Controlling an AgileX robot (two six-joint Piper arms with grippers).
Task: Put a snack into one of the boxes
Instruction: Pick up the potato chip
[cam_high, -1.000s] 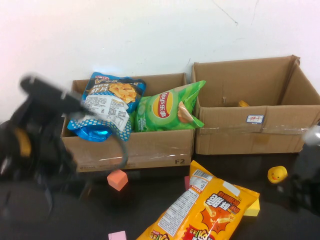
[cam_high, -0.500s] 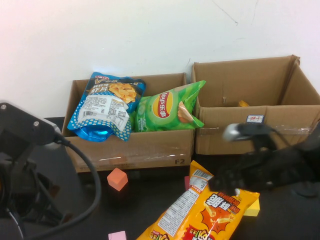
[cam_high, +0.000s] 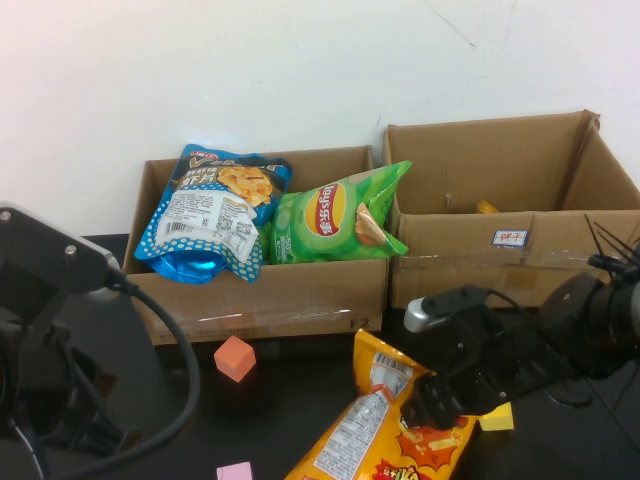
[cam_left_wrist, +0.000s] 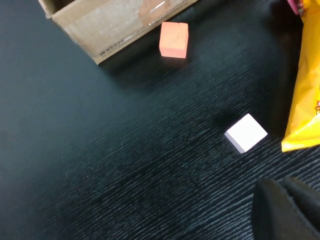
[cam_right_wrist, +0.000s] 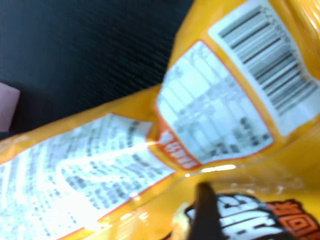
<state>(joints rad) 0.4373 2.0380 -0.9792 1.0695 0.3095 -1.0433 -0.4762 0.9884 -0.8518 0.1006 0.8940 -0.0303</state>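
An orange-yellow snack bag (cam_high: 385, 435) lies on the black table in front of the boxes, its upper end crumpled and tilted up. My right gripper (cam_high: 432, 405) is down on the bag's middle, touching it. The bag fills the right wrist view (cam_right_wrist: 200, 115). My left gripper (cam_left_wrist: 287, 212) is shut and empty, high above the table's front left, away from the bag. The left box (cam_high: 265, 295) holds a blue chips bag (cam_high: 212, 215) and a green chips bag (cam_high: 335, 215). The right box (cam_high: 500, 270) stands beside it.
An orange cube (cam_high: 235, 357) sits in front of the left box. A pink block (cam_high: 235, 471) lies at the front edge and a yellow block (cam_high: 497, 417) beside the bag. A small yellow item (cam_high: 486, 208) lies in the right box.
My right arm swung in from the right and came down onto the snack bag. The bag has crumpled and shifted left, uncovering the yellow block. My left arm drew back to the front left.
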